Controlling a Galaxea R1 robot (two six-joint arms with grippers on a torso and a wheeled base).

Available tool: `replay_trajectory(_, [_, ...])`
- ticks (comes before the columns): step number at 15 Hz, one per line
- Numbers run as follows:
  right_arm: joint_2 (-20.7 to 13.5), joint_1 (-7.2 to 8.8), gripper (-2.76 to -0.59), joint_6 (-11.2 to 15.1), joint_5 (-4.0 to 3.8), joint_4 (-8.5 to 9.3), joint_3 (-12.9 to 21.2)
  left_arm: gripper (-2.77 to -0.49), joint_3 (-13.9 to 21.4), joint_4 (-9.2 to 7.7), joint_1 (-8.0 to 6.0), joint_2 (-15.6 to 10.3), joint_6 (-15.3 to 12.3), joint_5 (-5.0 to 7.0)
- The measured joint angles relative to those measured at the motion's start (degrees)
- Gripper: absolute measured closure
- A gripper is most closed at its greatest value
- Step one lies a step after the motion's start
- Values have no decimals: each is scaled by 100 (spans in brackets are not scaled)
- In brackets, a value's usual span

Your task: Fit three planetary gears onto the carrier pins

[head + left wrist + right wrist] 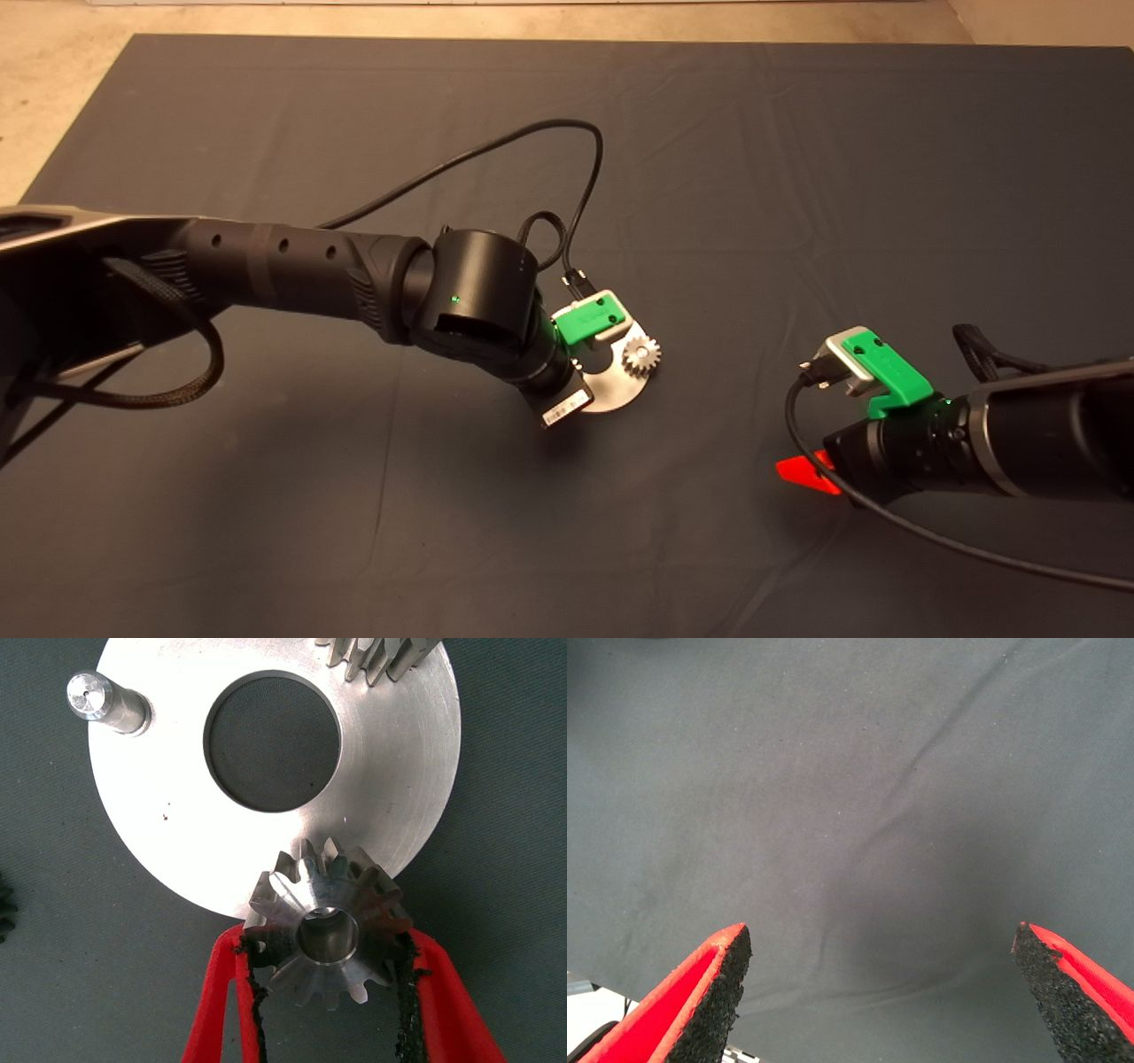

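The left tool (330, 992) reaches in over the shiny round steel disc (177, 842) mid-table, its red fingers (221, 992) with frayed black pads clamped on one toothed silver gear (328, 926) at the disc's rim. The disc is flat, with a large round centre hole. One bare cylindrical pin (106, 704) stands upright on it. A second gear (640, 355) sits on the disc's far side. The dark mat (797, 159) covering the table is wrinkled cloth. The right tool (881, 992) hovers over bare mat, fingers spread wide.
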Motion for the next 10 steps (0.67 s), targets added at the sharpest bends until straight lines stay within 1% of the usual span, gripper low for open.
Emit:
replay_trajectory(2, [2, 0, -220, -9, 5, 0, 0, -59, 0, 70, 0, 30, 0, 67])
replay_trajectory(4, [2, 0, -220, -19, 5, 2, 0, -59, 0, 86, 0, 45, 4, 95])
replay_trajectory(10, [3, -1, -220, -20, 5, 0, 0, -59, -67, 94, 0, 95, 74, 127])
